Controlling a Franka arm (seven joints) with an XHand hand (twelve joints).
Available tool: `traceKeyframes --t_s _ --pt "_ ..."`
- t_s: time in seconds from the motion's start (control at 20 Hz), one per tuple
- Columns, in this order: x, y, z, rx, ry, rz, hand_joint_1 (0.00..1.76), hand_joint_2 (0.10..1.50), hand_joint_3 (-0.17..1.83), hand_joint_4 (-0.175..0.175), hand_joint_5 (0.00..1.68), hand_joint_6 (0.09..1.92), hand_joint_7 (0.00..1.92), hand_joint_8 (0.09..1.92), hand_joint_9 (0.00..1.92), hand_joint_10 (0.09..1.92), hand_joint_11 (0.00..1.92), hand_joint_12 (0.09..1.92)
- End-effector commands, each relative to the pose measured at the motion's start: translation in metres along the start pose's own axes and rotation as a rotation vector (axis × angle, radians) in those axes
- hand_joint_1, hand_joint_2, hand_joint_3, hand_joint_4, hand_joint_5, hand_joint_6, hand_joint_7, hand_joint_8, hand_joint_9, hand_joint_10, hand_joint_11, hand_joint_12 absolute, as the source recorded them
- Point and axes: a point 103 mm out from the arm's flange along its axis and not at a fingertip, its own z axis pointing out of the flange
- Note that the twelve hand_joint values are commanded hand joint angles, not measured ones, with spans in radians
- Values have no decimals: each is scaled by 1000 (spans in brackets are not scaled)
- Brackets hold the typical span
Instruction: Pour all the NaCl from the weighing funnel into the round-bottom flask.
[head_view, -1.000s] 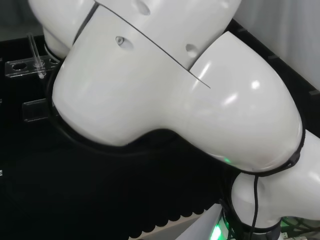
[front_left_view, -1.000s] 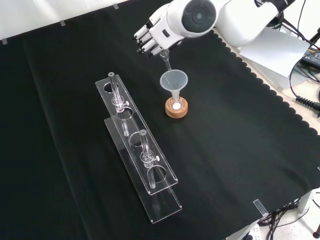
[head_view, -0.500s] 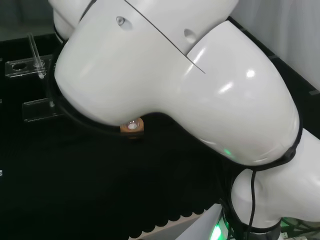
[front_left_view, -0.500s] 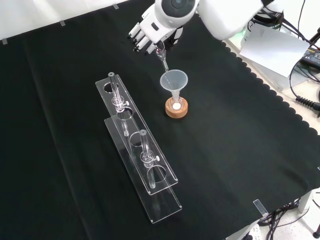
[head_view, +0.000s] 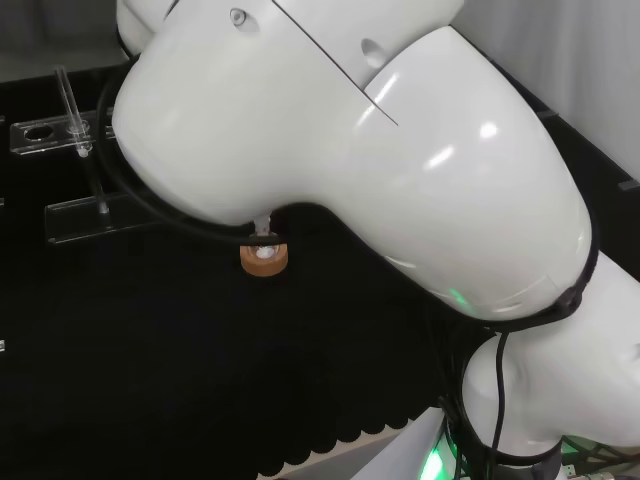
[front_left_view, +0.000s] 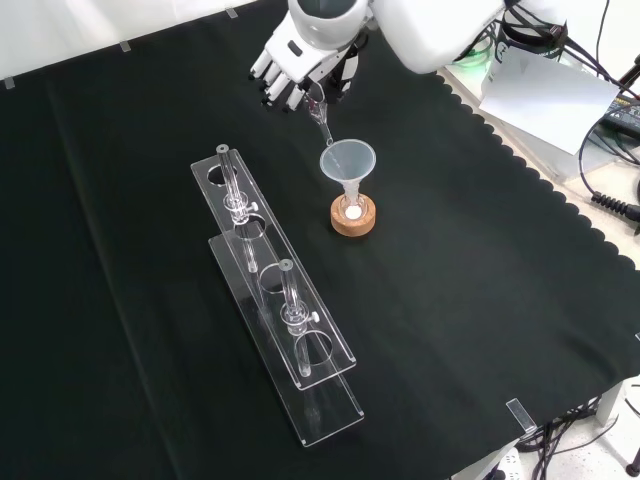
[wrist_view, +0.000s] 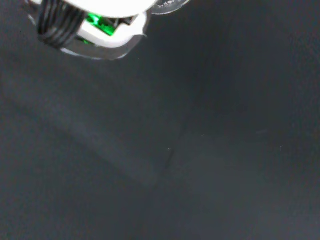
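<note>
A: Arm (head_view: 400, 170) looms over the bench; below it, the hand (front_left_view: 290, 62), fingers curled round the weighing funnel (front_left_view: 318, 113), tilts its spout toward the clear funnel (front_left_view: 347, 160).

B: And the round-bottom flask (front_left_view: 351, 208)?

A: Under that funnel, on the cork ring (front_left_view: 352, 220), white powder inside.

B: Risk?

A: The spout sits at the rim; I think drifting sideways would scatter NaCl onto the cloth (front_left_view: 480, 300).

Lab bench: black cloth (front_left_view: 480, 300), clear tube racks (front_left_view: 275, 290), glass funnel (front_left_view: 347, 160) over flask on cork ring (front_left_view: 354, 220).
</note>
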Motion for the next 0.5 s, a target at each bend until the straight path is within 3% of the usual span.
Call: traceKeyframes --t_s 0.05,0.5 --pt "-2 5 3 -14 47 -19 1109 634 755 175 1209 831 561 623 839 425 595 1175" --pt "-11 5 13 -23 119 -23 1108 635 753 175 1208 832 561 624 838 425 594 1176"
